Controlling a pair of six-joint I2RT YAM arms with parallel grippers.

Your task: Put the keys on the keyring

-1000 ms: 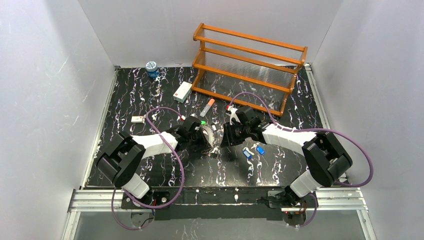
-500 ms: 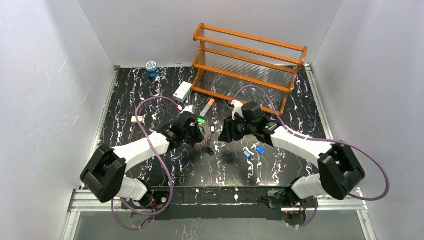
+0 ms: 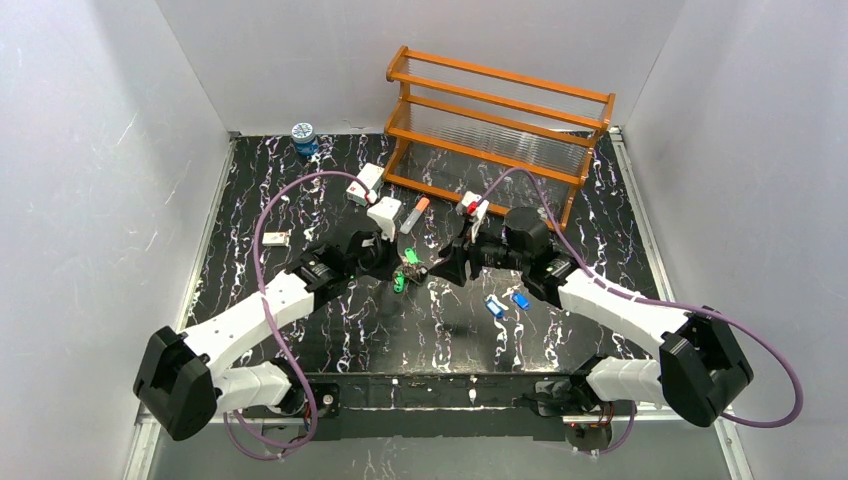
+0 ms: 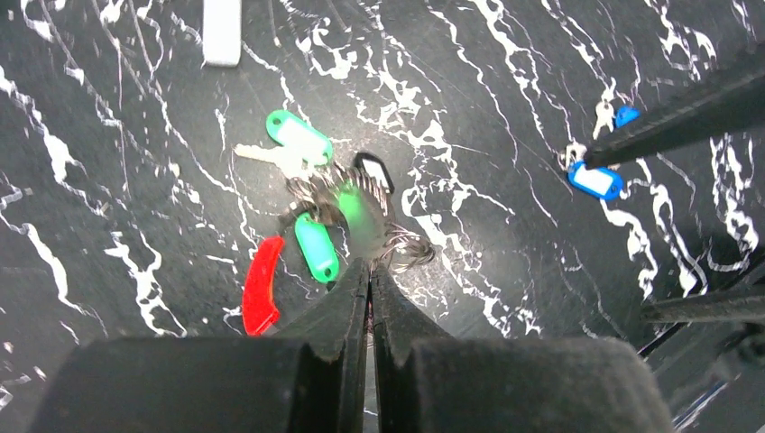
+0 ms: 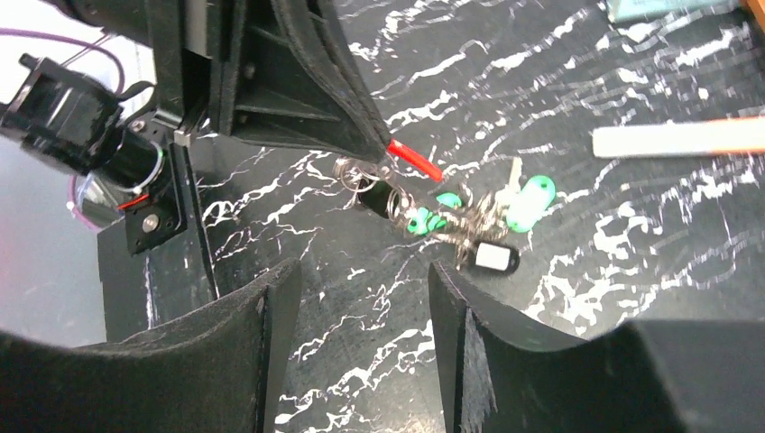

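Note:
My left gripper [image 4: 370,267] is shut on the thin wire of the keyring [image 4: 397,248]. The ring's red part [image 4: 262,284] sticks out to the left. Green-headed keys [image 4: 316,245] and a black-tagged key [image 4: 373,170] hang bunched from it above the table. In the top view this gripper [image 3: 398,265] is at mid-table, with the green keys [image 3: 400,283] dangling below. My right gripper [image 3: 447,266] faces it from the right, open and holding nothing. Its wrist view shows the gripper [image 5: 361,271] just short of the keyring [image 5: 388,185]. Two blue-headed keys [image 3: 493,307] lie loose on the table to the right.
An orange wooden rack [image 3: 500,120] stands at the back right. An orange-and-white tube [image 3: 414,215] lies just behind the grippers. A white box [image 3: 365,183], a blue-lidded jar [image 3: 303,137] and a small white piece [image 3: 275,238] sit at the back left.
The right gripper has opened and risen. The left gripper has lifted the keyring, and both arms have stretched farther out.

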